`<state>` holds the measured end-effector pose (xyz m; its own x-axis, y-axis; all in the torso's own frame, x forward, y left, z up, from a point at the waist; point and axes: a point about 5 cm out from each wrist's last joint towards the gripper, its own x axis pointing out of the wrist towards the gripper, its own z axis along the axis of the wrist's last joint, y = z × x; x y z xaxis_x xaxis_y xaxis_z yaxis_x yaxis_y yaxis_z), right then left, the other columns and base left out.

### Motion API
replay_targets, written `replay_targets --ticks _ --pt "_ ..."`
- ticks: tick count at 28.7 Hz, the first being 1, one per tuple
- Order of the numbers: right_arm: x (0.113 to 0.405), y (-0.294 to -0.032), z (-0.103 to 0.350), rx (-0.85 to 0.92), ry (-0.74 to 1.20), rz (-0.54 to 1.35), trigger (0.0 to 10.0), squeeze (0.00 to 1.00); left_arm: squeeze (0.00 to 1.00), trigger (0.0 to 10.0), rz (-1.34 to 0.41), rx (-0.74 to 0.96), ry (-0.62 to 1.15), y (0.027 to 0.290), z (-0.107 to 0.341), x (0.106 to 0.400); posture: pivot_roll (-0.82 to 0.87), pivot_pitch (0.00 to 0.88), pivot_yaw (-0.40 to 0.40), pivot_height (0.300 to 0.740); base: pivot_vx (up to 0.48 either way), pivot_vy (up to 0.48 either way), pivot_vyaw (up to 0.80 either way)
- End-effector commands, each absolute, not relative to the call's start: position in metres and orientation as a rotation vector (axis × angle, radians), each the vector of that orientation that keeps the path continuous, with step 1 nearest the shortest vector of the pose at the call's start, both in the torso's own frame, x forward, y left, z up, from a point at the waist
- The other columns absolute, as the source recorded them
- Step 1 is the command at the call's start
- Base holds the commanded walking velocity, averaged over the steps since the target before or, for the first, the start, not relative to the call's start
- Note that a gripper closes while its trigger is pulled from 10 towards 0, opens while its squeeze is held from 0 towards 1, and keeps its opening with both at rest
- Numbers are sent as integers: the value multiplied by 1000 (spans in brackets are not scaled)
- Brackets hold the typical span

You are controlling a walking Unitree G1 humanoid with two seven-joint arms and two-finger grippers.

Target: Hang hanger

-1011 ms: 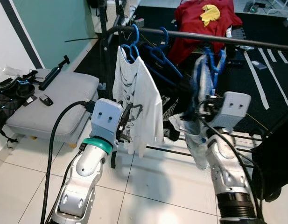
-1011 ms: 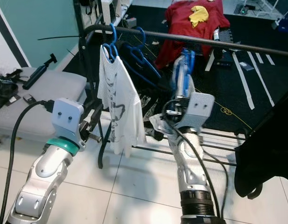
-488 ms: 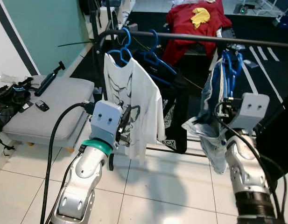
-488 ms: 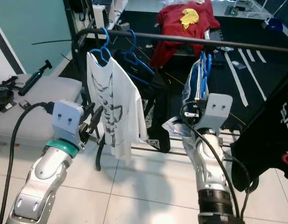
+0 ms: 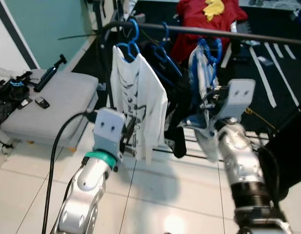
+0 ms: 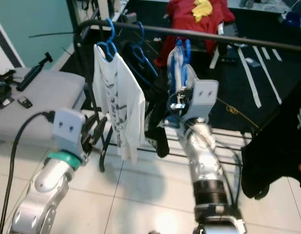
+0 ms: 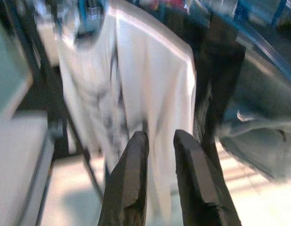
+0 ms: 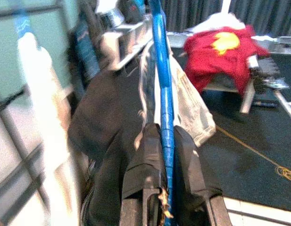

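Grey padded bench [image 5: 52, 105] sits at far left, with a black tripod handle [image 5: 47, 79] and small dark gadgets lying on its top. Just right of it the left gripper [image 7: 157, 150] hangs idle in front of a white printed T-shirt [image 5: 135, 102], its black fingers apart with a clear gap between and nothing held. That shirt hangs on a blue plastic hanger [image 5: 130, 41] already hooked over the long black clothes rail [image 6: 228, 38].

Further right, the right gripper [image 8: 162, 141] is clamped on the shaft of a second blue plastic hanger [image 8: 160, 70], which carries a pale grey-white garment [image 5: 204, 97]; its hook [image 5: 211, 48] stands just under the rail (whether it touches yet cannot be told). To do this well, I judge the arm should lift the hook clear above the rail, bring it over in the gap right of the hung clothes, lower until the rail takes the weight, and only then let go.

Far behind, a red shirt with a yellow patch [image 5: 209, 17] lies spread out; no bins or baskets can be made out.
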<state>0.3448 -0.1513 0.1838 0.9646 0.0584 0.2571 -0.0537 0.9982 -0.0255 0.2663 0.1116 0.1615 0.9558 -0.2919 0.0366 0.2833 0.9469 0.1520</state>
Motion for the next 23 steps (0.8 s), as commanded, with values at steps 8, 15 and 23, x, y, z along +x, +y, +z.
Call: replay_targets --ticks 8,15,23 --pt "293 -162 106 -127 -87 4 10000 0 0 10000 -259 195 334 129 50 255 -97 145 39 740 0 0 0" --pt "264 -193 41 -126 147 -158 10000 0 0 10000 -312 206 466 124 15 241 -127 129 47 740 0 0 0" --pt "254 -181 30 -103 190 -68 10000 0 0 10000 -164 240 522 152 -2 233 -142 106 53 740 0 0 0"
